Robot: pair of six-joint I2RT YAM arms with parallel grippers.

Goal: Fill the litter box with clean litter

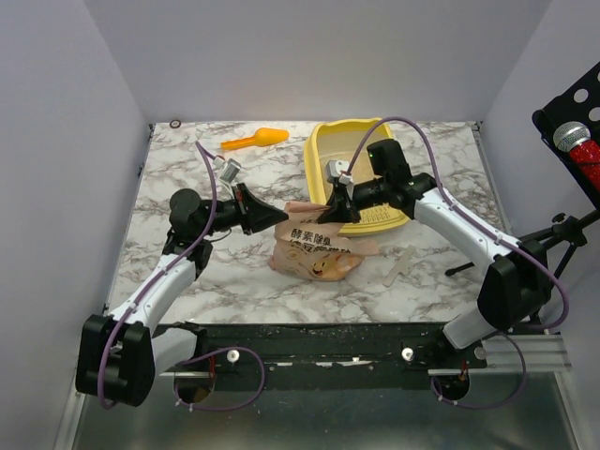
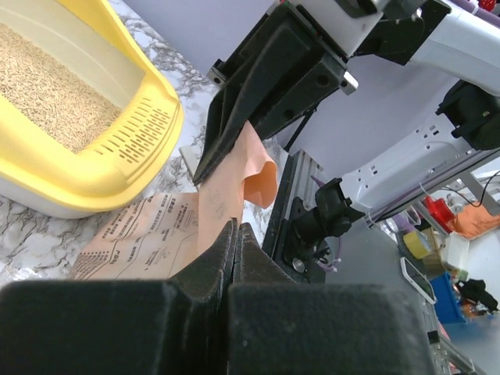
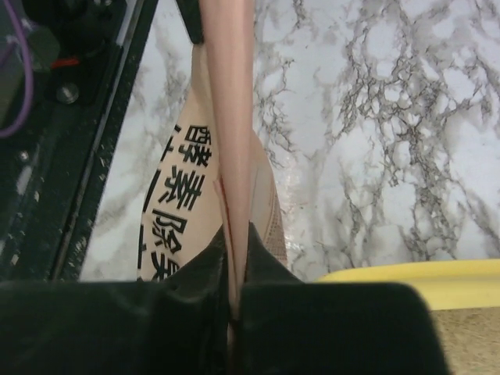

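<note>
The yellow litter box (image 1: 323,155) stands at the back of the marble table, and my right arm crosses over it. Beige clean litter (image 2: 47,86) lies inside it and also shows at the corner of the right wrist view (image 3: 469,340). A pinkish-tan bag with dark printed characters (image 1: 314,248) stands in front of the box. My left gripper (image 1: 279,217) is shut on the left end of the bag's top edge (image 2: 215,199). My right gripper (image 1: 337,212) is shut on its right end (image 3: 230,117). The edge is stretched between them, just beside the box's slotted lip (image 2: 137,133).
An orange scoop (image 1: 255,140) lies at the back, left of the box. A small dark ring (image 1: 175,123) sits at the back left corner. A black stand with a microphone (image 1: 574,141) rises at the right. White walls close in the table.
</note>
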